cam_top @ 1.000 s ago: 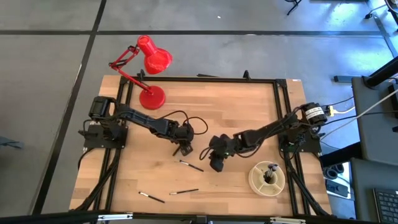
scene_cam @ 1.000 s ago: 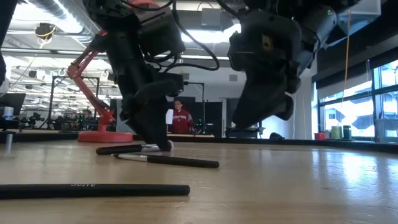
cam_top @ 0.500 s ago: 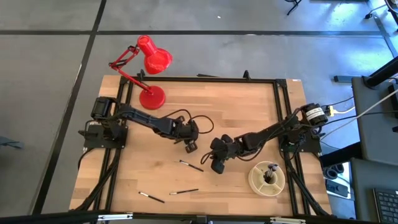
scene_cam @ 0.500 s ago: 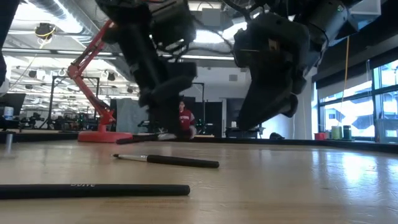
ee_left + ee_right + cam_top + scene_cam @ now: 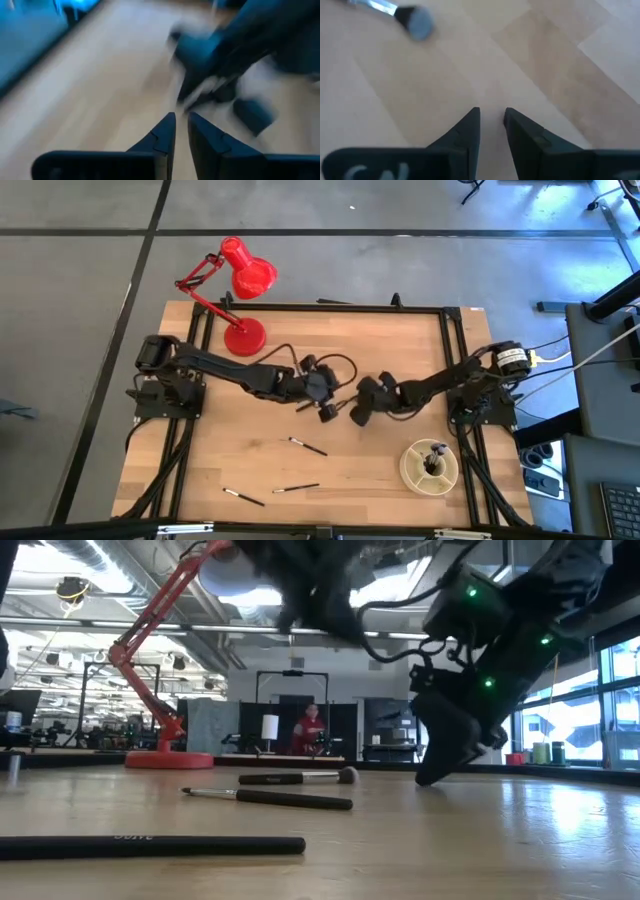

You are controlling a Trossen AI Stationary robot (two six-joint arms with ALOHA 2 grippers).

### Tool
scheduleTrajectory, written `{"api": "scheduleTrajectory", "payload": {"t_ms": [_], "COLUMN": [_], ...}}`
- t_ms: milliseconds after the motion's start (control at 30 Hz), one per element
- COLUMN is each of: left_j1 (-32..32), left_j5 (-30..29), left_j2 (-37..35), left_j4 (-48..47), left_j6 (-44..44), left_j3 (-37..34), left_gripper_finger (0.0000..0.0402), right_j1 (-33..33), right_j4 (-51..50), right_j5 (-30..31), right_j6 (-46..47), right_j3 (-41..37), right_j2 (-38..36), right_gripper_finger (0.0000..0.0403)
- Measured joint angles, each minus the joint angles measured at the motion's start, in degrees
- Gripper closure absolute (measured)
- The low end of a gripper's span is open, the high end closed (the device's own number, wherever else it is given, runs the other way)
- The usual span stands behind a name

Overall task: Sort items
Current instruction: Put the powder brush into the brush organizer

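One brush (image 5: 295,778), black-handled with a fluffy tip (image 5: 415,22), lies level on the wood near the table's middle with no finger on it. My left gripper (image 5: 325,410) hangs above that spot. Its fingers (image 5: 182,116) are almost together with nothing between them. My right gripper (image 5: 358,415) is just to its right, low over the table (image 5: 430,775). A narrow gap shows between its fingers (image 5: 492,112), which hold nothing. Three more brushes (image 5: 308,447) (image 5: 296,488) (image 5: 243,497) lie flat nearer the front edge.
A round cream dish (image 5: 408,465) with brushes standing in it sits at the front right. A red desk lamp (image 5: 243,335) stands at the far left corner. Bare wood lies between the front brushes and the dish.
My left gripper has gone toward the table's right edge and up. The brush it stood at a second ago was lifted and tilted half a second ago. It now lies level on the table, farther right and free of the fingers. My right gripper has moved toward the far edge.
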Motion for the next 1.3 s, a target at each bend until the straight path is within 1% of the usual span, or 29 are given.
{"api": "scheduleTrajectory", "payload": {"t_ms": [133, 233, 300, 367, 400, 467, 500, 533, 600, 667, 767, 833, 900, 1000, 1067, 1167, 1300], "left_j1": [-1.1, -1.5, -1.5, -1.5, -1.5, -1.4, -1.4, -1.3, -1.4, -1.6, -2.3, -2.6, -2.5, -2.5, -2.5, -2.5, -2.5], "left_j5": [-0.9, -1.7, -3.3, -5.2, -5.6, -6.0, -5.9, -5.5, -3.8, -3.0, -3.6, -3.0, -1.4, -1.6, -2.8, -5.8, -10.0], "left_j2": [-2.3, -3.6, -3.6, -3.1, -2.4, -0.9, -0.3, 0.3, 0.8, 0.8, 0.3, 0.0, -0.6, -2.3, -4.3, -8.2, -14.9], "left_j4": [7.0, 5.5, 1.3, -5.2, -8.5, -16.4, -20.2, -23.1, -25.9, -27.6, -29.5, -32.3, -34.9, -36.9, -38.3, -39.8, -40.4], "left_j6": [5.8, 6.3, 6.1, 4.8, 4.1, 3.0, 2.7, 2.3, 1.2, -0.9, -4.7, -6.1, -6.2, -6.2, -6.2, -7.1, -7.2], "left_j3": [0.8, 0.8, 0.9, 0.9, 0.9, 0.6, 0.0, -0.7, -2.6, -5.0, -7.4, -7.3, -7.1, -6.8, -6.8, -6.8, -6.7], "left_gripper_finger": [0.037, 0.0374, 0.0374, 0.0372, 0.0369, 0.0364, 0.0361, 0.0358, 0.035, 0.0342, 0.033, 0.0324, 0.032, 0.0315, 0.0313, 0.0314, 0.0317], "right_j1": [-3.4, -3.6, -3.7, -4.1, -4.6, -5.4, -5.6, -5.6, -5.6, -5.6, -6.5, -7.1, -7.2, -7.1, -7.2, -7.8, -9.1], "right_j4": [5.4, 7.6, 8.7, 9.7, 9.7, 10.4, 10.5, 10.4, 9.9, 10.0, 9.8, 9.9, 10.1, 8.6, 7.3, 4.5, -4.9], "right_j5": [-4.5, -4.9, -6.2, -10.3, -13.2, -20.7, -23.6, -25.0, -24.5, -22.6, -18.8, -19.2, -21.2, -22.7, -23.0, -23.3, -23.8], "right_j6": [-1.4, -0.9, 0.1, 0.1, -1.0, -6.5, -10.3, -14.8, -23.5, -28.4, -29.5, -31.2, -34.7, -40.8, -43.8, -45.9, -46.9], "right_j3": [-1.1, -1.2, -1.2, -1.0, -0.7, 0.5, 1.1, 1.6, 2.4, 3.3, 4.7, 5.7, 7.3, 9.3, 11.4, 14.8, 20.7], "right_j2": [0.1, -0.7, -1.9, -3.6, -4.7, -6.1, -6.4, -6.4, -6.2, -5.1, -2.8, -1.4, 0.1, 1.8, 3.0, 5.7, 10.3], "right_gripper_finger": [0.0308, 0.0308, 0.0308, 0.0308, 0.0308, 0.0307, 0.0304, 0.0299, 0.0282, 0.0259, 0.0226, 0.0208, 0.0192, 0.0172, 0.0164, 0.0163, 0.0183]}}
